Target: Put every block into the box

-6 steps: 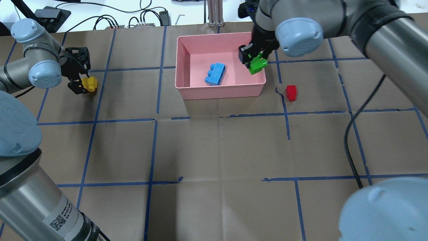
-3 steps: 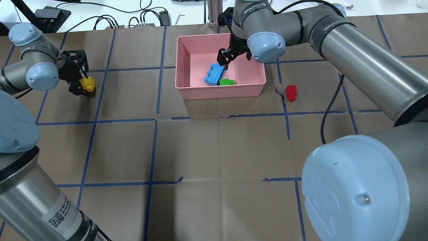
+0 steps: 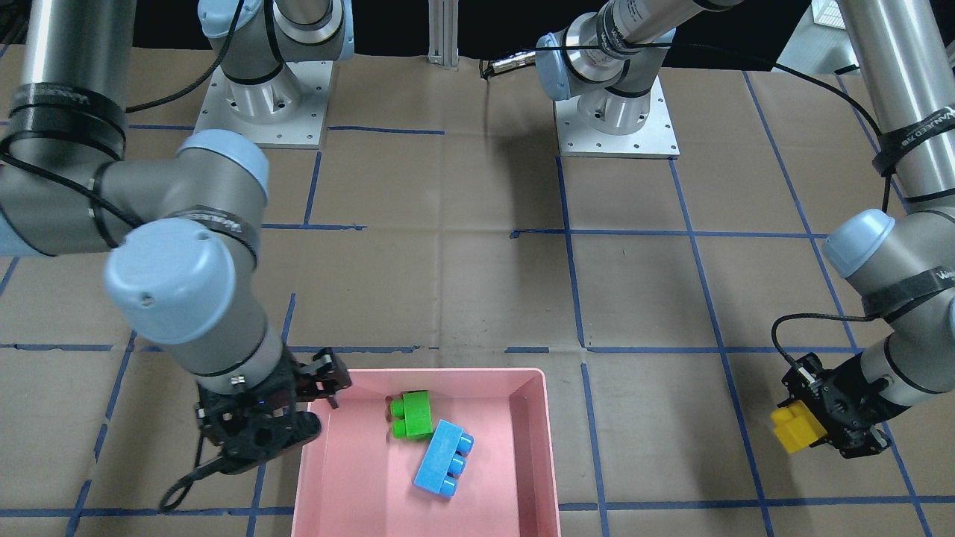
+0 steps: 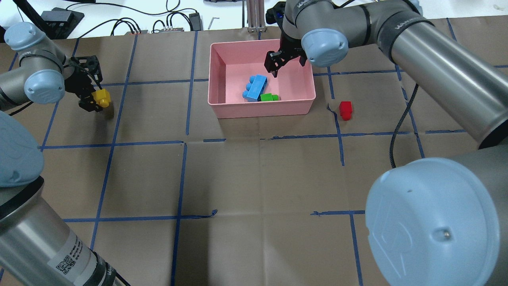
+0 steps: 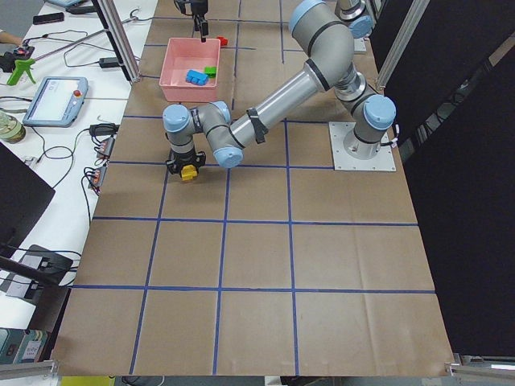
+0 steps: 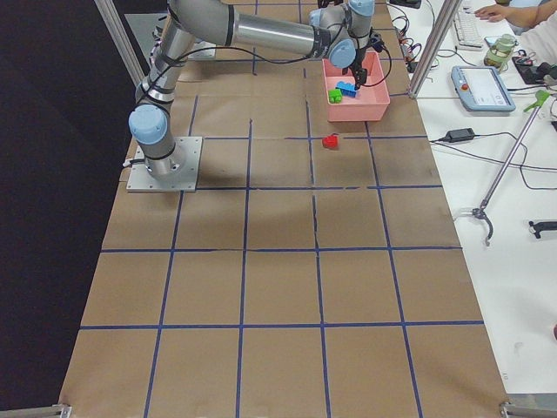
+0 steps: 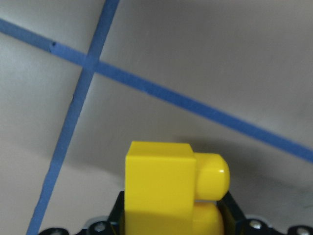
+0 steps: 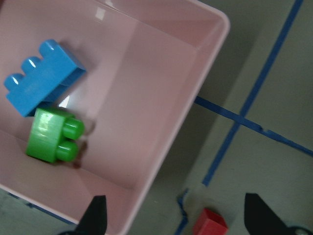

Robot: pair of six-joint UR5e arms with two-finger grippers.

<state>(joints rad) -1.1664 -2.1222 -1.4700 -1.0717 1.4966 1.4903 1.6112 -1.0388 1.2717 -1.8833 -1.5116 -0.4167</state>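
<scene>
The pink box [image 4: 262, 108] holds the long blue brick [image 4: 255, 87] and the green brick [image 4: 269, 97], side by side. My right gripper [image 4: 283, 63] is open and empty above the box's far right part. Its wrist view shows both bricks in the box [image 8: 161, 122] and the red brick [image 8: 210, 223] outside it. The red brick [image 4: 345, 109] lies on the table right of the box. My left gripper [image 4: 93, 97] is shut on the yellow brick [image 4: 100, 96] and holds it just above the table, far left of the box. It also shows in the left wrist view [image 7: 161, 181].
Brown paper with blue tape lines covers the table [image 4: 254, 178]. Cables and small devices [image 4: 166, 26] lie beyond its far edge. An aluminium post [image 4: 254, 16] stands behind the box. The right arm's long link [image 4: 436, 75] reaches across the right half.
My right gripper let the green brick go into the box, then rose and drew back to the right, open. My left gripper lifted the yellow brick slightly off the table.
</scene>
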